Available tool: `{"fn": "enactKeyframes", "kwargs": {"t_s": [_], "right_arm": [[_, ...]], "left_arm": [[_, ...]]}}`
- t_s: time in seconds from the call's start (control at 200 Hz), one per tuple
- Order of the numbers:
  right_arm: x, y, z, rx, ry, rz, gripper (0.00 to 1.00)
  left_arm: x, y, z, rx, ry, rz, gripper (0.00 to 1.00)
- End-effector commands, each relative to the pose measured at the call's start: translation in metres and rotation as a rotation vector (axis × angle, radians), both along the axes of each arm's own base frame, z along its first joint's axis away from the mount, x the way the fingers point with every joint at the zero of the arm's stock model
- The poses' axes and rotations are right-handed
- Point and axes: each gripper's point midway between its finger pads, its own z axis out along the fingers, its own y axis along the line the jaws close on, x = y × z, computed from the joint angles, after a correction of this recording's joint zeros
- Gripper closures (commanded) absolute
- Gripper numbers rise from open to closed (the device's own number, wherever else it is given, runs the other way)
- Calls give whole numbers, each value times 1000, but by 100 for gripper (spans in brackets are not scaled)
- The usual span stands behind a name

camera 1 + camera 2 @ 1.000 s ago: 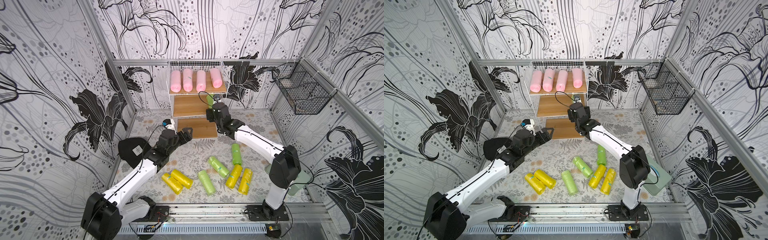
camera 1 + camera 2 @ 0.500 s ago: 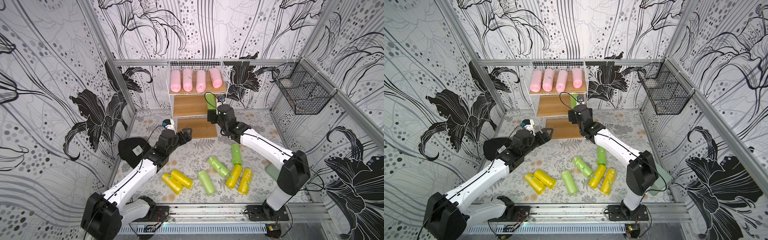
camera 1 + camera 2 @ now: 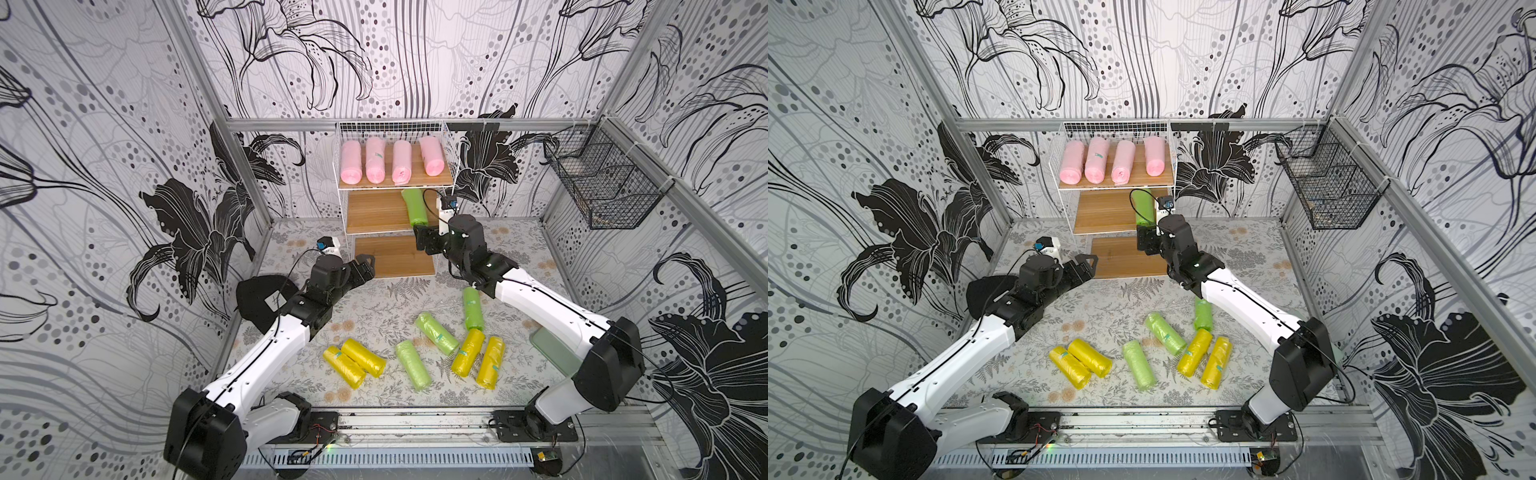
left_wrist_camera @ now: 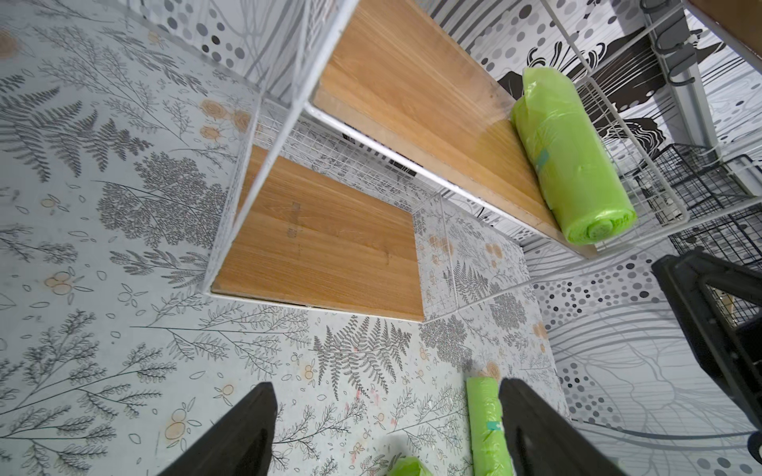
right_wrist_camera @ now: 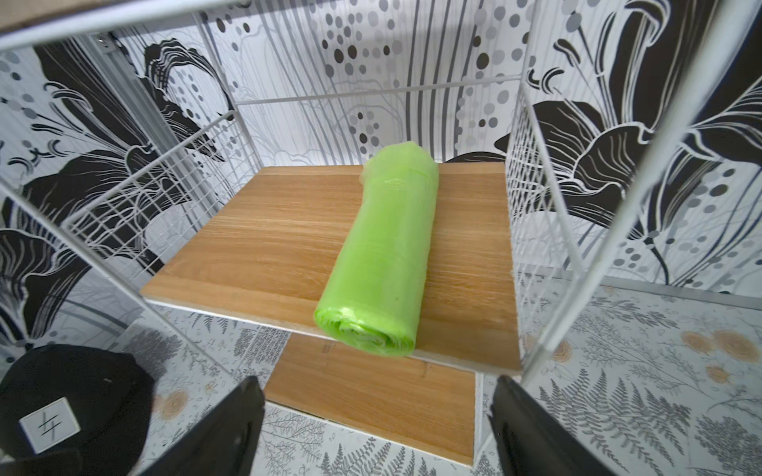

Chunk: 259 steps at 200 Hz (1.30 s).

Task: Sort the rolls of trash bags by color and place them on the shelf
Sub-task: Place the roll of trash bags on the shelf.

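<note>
The white wire shelf (image 3: 445, 166) stands at the back, with several pink rolls (image 3: 376, 160) on its top board. One green roll (image 3: 415, 208) (image 5: 383, 255) lies on the middle board at its right side. My right gripper (image 3: 424, 242) (image 5: 375, 381) hovers just in front of that roll, open and empty. My left gripper (image 3: 365, 266) (image 4: 385, 385) is open and empty left of the bottom board. Three green rolls (image 3: 436, 333) and several yellow rolls (image 3: 363, 357) lie on the floor mat in front.
A black wire basket (image 3: 602, 187) hangs on the right wall. A black pad with a white label (image 3: 266, 299) lies by the left arm. A pale green flat object (image 3: 552, 349) sits under the right arm. A metal rail (image 3: 415, 419) runs along the front.
My right gripper opened wider, left the green roll on the middle board and drew back from the shelf. The left arm has moved slightly to the left.
</note>
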Motion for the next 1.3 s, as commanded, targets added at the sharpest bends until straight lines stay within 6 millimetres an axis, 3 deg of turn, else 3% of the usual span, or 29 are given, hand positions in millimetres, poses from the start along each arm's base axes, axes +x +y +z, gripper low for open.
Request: {"fn": "enactKeyframes", "kwargs": {"t_s": [0.0, 0.185, 0.426, 0.451, 0.586, 0.886, 1.041, 1.061, 1.292], "right_arm": [[-4, 11, 11, 50, -27, 80, 12], [9, 27, 9, 79, -45, 126, 23], [17, 45, 14, 130, -81, 183, 37], [21, 50, 1, 122, -64, 192, 37], [21, 61, -3, 142, -75, 243, 38], [28, 50, -8, 110, -59, 168, 36], [22, 40, -6, 87, -67, 148, 22], [16, 35, 8, 97, -90, 148, 20], [-18, 15, 21, 99, -94, 167, 12]], "left_arm": [[3, 13, 16, 45, -30, 15, 13], [2, 32, 17, 88, -15, 59, 14], [-17, 80, 24, 227, -13, 212, 14], [-19, 83, 25, 237, -14, 223, 14], [-27, 93, 25, 254, -21, 261, 14], [-30, 94, 27, 248, -23, 261, 14], [-29, 86, 31, 212, -31, 229, 14], [-29, 85, 31, 206, -33, 225, 14], [-27, 68, 39, 134, -61, 154, 14]]}}
